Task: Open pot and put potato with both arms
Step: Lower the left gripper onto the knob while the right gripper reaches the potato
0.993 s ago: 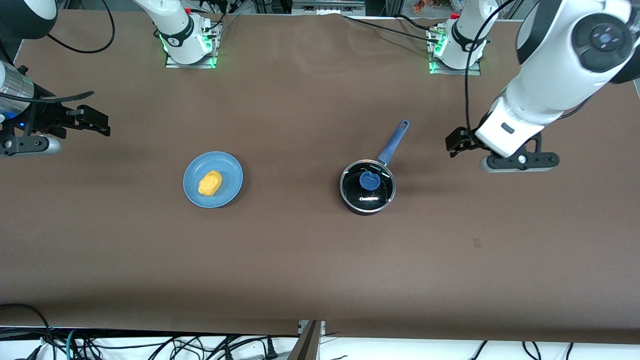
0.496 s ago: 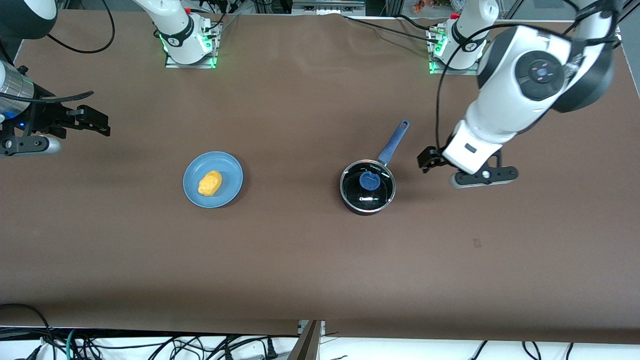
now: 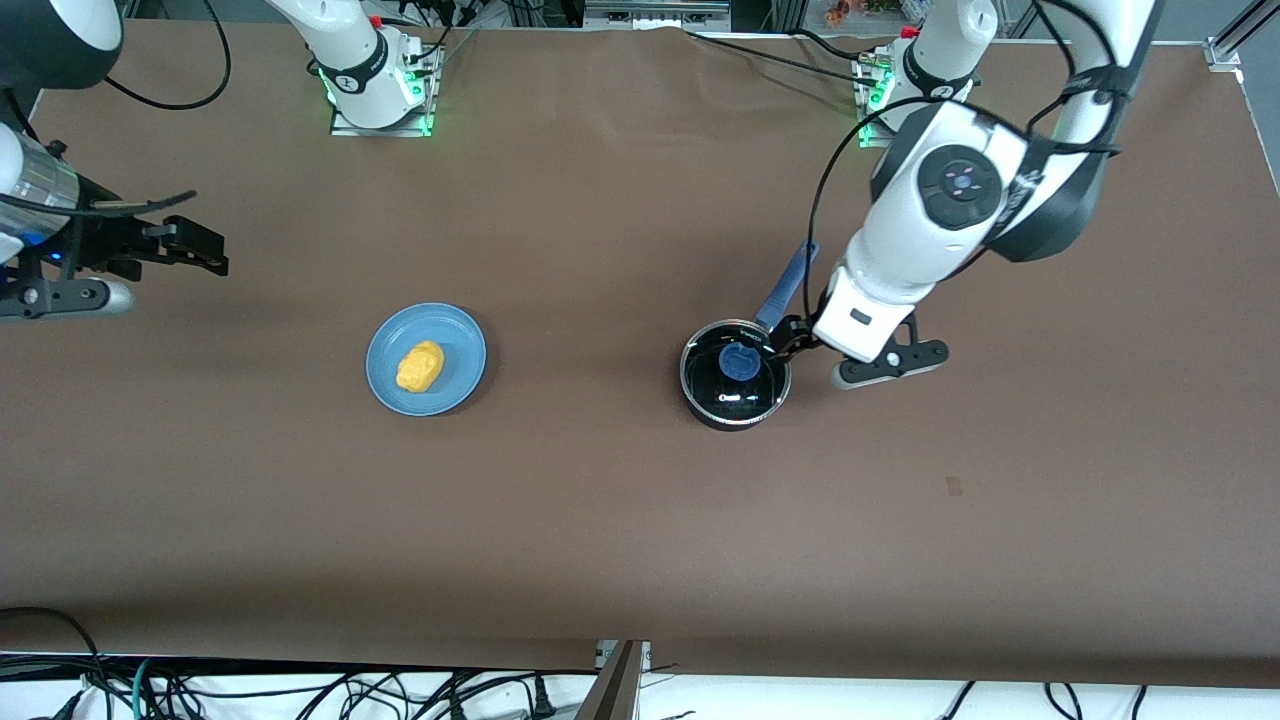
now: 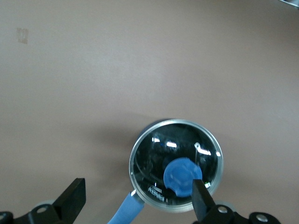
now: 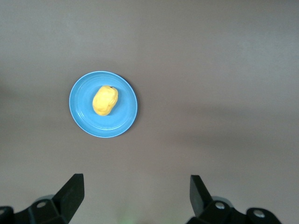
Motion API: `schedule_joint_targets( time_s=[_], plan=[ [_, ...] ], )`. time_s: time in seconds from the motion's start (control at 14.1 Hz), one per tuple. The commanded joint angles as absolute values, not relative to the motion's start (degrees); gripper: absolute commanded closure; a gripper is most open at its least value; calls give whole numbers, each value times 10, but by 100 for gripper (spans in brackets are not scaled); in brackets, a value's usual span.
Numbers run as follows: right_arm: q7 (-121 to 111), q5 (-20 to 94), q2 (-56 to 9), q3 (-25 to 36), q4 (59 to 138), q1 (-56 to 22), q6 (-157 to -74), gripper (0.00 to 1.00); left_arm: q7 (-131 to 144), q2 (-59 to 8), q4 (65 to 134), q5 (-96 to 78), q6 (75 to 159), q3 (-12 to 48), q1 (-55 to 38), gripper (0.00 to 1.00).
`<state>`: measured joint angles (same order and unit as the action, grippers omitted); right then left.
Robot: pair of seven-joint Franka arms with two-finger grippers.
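The wide-fingered left gripper has been brought over the lidded black saucepan mid-tabletop; the right gripper, likewise wide, is held at the tabletop's edge.

Cut off by the front view's edge: most of the right arm above the right claw. Hidden under the left claw there: the near end of the pot handle. Clipped in the left wrist view: that handle's length
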<state>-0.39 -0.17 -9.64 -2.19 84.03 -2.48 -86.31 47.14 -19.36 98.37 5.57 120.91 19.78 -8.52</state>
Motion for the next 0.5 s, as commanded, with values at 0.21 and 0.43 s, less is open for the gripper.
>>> schedule_joint_targets(
  time_s=[0.21, 0.43],
  plan=[
    [-13, 31, -156, -25, 830, -26, -874, 0, 626, -249, 997, 112, 1281, 199, -120, 0],
    [-5, 20, -179, -25, 835, -35, -895, 0, 672, -268, 997, 150, 1290, 199, -128, 0]
  ],
)
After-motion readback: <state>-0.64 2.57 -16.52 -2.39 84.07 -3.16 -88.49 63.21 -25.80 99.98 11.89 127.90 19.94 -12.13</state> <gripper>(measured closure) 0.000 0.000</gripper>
